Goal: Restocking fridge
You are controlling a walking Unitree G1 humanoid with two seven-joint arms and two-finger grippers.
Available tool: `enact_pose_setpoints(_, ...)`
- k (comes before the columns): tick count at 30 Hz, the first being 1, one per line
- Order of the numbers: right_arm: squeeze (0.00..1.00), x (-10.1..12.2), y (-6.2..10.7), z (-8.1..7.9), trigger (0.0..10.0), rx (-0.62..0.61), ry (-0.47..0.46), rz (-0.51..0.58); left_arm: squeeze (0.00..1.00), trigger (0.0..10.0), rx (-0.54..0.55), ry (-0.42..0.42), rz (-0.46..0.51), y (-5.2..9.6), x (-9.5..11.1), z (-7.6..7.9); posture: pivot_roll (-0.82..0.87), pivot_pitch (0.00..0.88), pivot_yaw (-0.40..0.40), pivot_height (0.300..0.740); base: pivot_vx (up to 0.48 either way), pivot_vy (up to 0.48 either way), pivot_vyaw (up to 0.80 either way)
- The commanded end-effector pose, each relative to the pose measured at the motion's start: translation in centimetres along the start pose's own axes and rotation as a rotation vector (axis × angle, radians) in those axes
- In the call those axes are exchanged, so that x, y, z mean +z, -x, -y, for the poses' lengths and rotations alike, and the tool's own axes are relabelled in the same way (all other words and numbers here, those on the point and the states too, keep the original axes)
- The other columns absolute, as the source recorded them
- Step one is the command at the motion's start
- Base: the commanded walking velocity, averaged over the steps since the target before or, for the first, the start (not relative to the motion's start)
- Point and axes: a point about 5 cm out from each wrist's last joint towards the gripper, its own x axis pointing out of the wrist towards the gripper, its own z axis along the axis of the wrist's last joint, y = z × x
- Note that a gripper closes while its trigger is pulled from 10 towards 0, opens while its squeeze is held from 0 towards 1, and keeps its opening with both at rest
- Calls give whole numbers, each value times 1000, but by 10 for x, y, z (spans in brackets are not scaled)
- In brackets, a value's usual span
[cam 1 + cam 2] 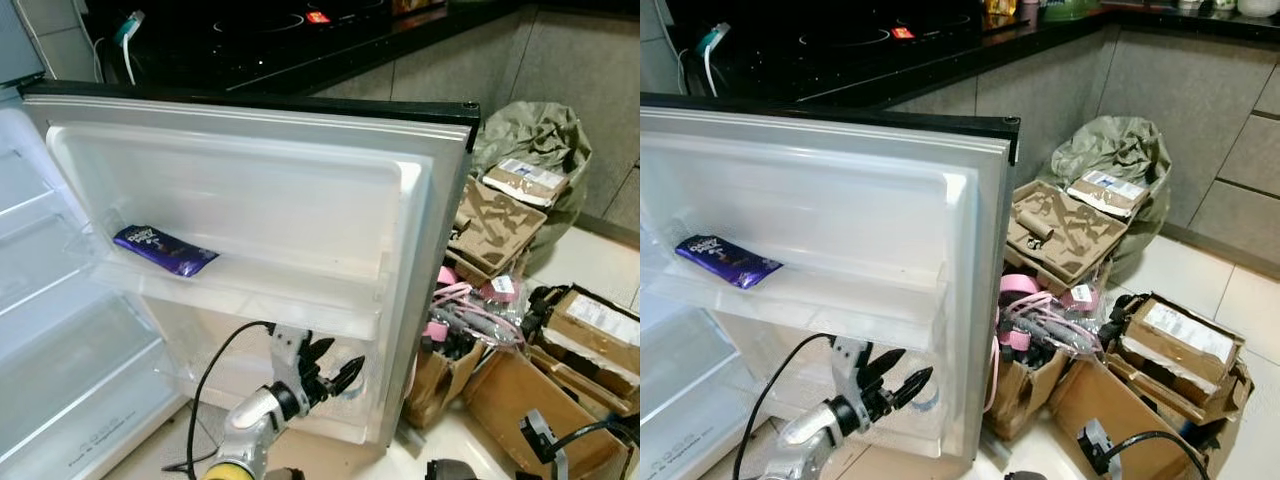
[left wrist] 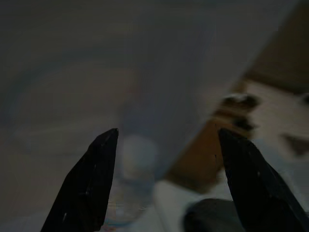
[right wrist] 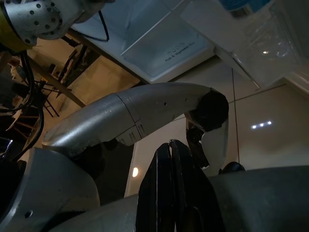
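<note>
Fingers spread, the left gripper (image 1: pixel 335 372) reaches at the fridge door's (image 1: pixel 300 190) lower bin; its wrist view shows a blurred bottle (image 2: pixel 133 186). Right gripper (image 3: pixel 170 193) hangs closed.

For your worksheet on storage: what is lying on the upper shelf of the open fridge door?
One purple chocolate bar lies flat at the left end of the upper door shelf. The rest of the shelf looks bare.

Obscured and truncated regions

The left wrist view is dark and blurred; a pale bottle-like object (image 2: pixel 137 164) cannot be identified. The fridge door (image 1: pixel 300 200) is cut off at the left in the right eye view. The purple wrapper's (image 1: pixel 163 249) lettering is too small to read.
</note>
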Motion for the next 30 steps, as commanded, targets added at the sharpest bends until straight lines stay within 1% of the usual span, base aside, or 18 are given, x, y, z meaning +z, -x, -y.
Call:
enact_pose_setpoints(1, 0, 0, 3, 0, 10000, -4, -2, -4, 0, 10000, -32, 43, -9, 19, -1, -7, -143, 0, 10, 565, 0, 0, 0)
enact_pose_setpoints(3, 0, 0, 3, 0, 10000, -10, -3, -2, 0, 10000, -37, 57, -12, 25, -2, -8, -143, 0, 10, 565, 0, 0, 0)
enact_pose_setpoints(7, 0, -1, 5, 1, 10000, -31, -15, 8, 0, 10000, 44, 187, -27, 65, -17, -22, -140, 0, 11, 565, 0, 0, 0)
enact_pose_setpoints(8, 0, -1, 5, 1, 10000, -31, -15, 8, 0, 10000, 44, 187, -27, 65, -17, -22, -140, 0, 11, 565, 0, 0, 0)
enact_pose_setpoints(9, 0, -2, 5, 1, 10000, -29, -22, 10, 0, 10000, 99, 271, 8, 85, -24, -25, -140, 0, 12, 565, 0, 0, 0)
enact_pose_setpoints(12, 0, -3, 6, 1, 10000, -31, -28, 11, 0, 10000, 196, 350, 59, 110, -31, -29, -142, 0, 10, 565, 0, 0, 0)
enact_pose_setpoints(15, 0, -4, 6, 1, 10000, -34, -34, 10, 0, 10000, 324, 434, 159, 129, -35, -35, -138, 0, 7, 565, 0, 0, 0)
enact_pose_setpoints(18, 0, -5, 6, 1, 10000, -34, -36, 9, 0, 10000, 371, 468, 198, 135, -36, -37, -138, 0, 7, 565, 0, 0, 0)
enact_pose_setpoints(19, 0, -4, 5, 2, 10000, -45, -36, 17, 0, 10000, 507, 540, 250, 151, -46, -38, -138, 0, 7, 565, 0, 0, 0)
enact_pose_setpoints(20, 0, -4, 5, 2, 10000, -45, -36, 17, 0, 10000, 507, 540, 250, 151, -46, -38, -138, 0, 7, 565, 0, 0, 0)
enact_pose_setpoints(22, 0, -2, 4, 6, 10000, -110, -32, 43, 0, 10000, 661, 593, 269, 166, -57, -37, -134, 0, 3, 565, 0, 0, 0)
enact_pose_setpoints(23, 0, -2, 4, 6, 10000, -110, -32, 43, 0, 10000, 661, 593, 269, 166, -57, -37, -134, 0, 3, 565, 0, 0, 0)
enact_pose_setpoints(25, 0, 2, 4, 15, 10000, -250, -25, 98, 0, 10000, 866, 647, 269, 180, -68, -38, -132, 0, -2, 565, 0, 0, 0)
enact_pose_setpoints(26, 0, 2, 4, 15, 10000, -250, -25, 98, 0, 10000, 866, 647, 269, 180, -68, -38, -132, 0, -2, 565, 0, 0, 0)
enact_pose_setpoints(27, 0, 5, 5, 22, 10000, -367, -16, 126, 0, 10000, 951, 675, 282, 186, -73, -37, -132, 0, -2, 565, 0, 0, 0)
enact_pose_setpoints(28, 0, 5, 5, 22, 10000, -367, -16, 126, 0, 10000, 951, 675, 282, 186, -73, -37, -132, 0, -2, 565, 0, 0, 0)
enact_pose_setpoints(29, 0, 7, 10, 31, 10000, -549, -8, 173, 0, 10000, 1050, 707, 288, 195, -80, -34, -132, 0, -2, 565, 0, 0, 0)
enact_pose_setpoints(30, 0, 7, 10, 31, 10000, -549, -8, 173, 0, 10000, 1050, 707, 288, 195, -80, -34, -132, 0, -2, 565, 0, 0, 0)
